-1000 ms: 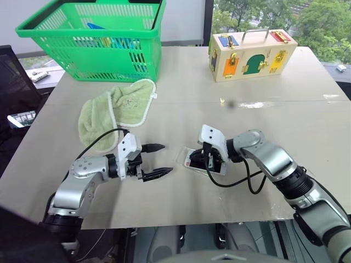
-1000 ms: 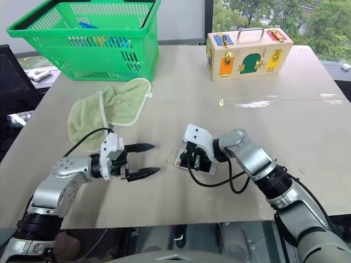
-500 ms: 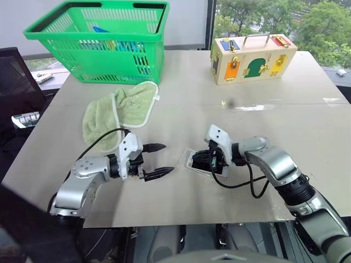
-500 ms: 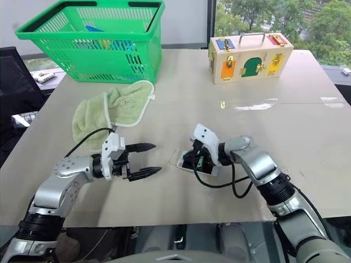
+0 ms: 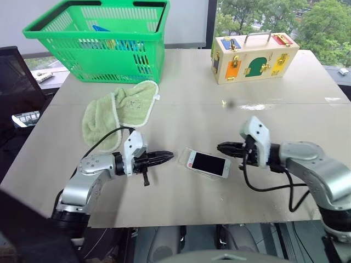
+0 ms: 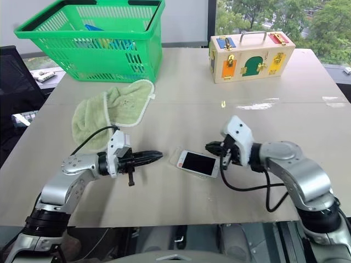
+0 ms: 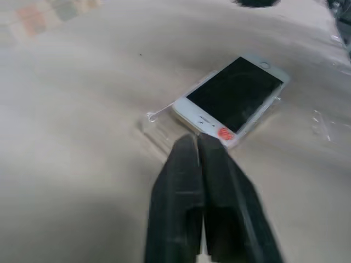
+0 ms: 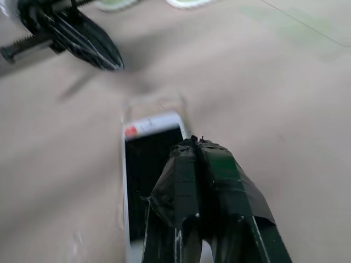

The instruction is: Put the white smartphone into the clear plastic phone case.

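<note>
We found the white smartphone lying screen up on the desk, between the two hands and touched by neither. It sat over the clear plastic phone case, whose glossy edge stuck out past one short end of the phone; whether the phone was fully seated in it we could not tell. The left wrist view gave us a closer look at what the head views also showed: a small red mark on the phone's near white bezel and the case's transparent lip beside it. The right wrist view showed the same phone from the other end, with the left hand's dark tips beyond it. The left hand was clenched with nothing in it, its tips just beside the case's end. The right hand was also clenched and empty, hanging clear of the phone on its right. Farther out on the pale desk lay a green towel, then a green basket at the back left and a wooden latch box at the back right, with trees behind a window. A second earlier the right hand had been down on the phone; it had since drawn away to the right, and the left hand, spread wide then, had closed.
</note>
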Robot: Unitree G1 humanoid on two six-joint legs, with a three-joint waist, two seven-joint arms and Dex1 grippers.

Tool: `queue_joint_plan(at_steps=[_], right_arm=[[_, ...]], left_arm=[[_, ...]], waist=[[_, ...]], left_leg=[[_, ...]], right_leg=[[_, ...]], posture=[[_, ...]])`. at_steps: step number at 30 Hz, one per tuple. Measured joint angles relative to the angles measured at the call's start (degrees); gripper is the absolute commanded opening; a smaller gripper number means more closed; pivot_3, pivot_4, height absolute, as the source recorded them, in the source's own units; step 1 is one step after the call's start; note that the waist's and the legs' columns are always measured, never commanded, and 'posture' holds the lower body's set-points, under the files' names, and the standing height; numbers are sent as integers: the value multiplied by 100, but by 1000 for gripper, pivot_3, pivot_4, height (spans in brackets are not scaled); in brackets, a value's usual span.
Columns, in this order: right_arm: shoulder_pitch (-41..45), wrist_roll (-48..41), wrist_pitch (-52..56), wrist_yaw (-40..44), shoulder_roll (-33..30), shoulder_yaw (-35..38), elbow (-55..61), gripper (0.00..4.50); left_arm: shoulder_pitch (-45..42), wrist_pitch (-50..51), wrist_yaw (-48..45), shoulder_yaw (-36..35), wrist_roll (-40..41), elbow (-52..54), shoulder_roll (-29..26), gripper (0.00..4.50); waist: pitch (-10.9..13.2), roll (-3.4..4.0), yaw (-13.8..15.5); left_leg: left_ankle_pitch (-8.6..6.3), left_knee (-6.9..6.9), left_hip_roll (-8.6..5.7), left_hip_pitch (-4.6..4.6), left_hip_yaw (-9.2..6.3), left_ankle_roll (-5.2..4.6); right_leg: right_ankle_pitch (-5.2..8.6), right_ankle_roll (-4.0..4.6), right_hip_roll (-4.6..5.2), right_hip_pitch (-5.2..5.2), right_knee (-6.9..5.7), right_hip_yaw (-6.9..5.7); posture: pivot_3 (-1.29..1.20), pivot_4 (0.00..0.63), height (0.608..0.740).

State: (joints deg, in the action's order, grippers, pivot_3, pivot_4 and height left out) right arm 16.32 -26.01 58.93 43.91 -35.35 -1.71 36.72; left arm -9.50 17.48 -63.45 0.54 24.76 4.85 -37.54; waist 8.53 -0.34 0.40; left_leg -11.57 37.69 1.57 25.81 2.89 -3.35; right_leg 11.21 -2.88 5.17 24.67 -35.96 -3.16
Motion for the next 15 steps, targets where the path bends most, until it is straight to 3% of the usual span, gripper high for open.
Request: queue_joint_plan(at_steps=[10,15], right_arm=[[-902,344,-292,-280,-1016,-50,170,0],[-968,550,-657,-346,-801,-560,-181,0]], left_arm=[[-501,50,235,303,-536,-598,155,16],[-582,-4,111,635,-737,-689,160,16]], waist=[[4,-6,37],[5,-8,38]], left_leg=[[5,0,-1,2,0,-10],[5,0,-1,2,-1,-10]], right_leg=[[5,-8,0,0,4,0],[6,-10,-1,0,4,0]], posture=[[0,150,740],[0,150,740]])
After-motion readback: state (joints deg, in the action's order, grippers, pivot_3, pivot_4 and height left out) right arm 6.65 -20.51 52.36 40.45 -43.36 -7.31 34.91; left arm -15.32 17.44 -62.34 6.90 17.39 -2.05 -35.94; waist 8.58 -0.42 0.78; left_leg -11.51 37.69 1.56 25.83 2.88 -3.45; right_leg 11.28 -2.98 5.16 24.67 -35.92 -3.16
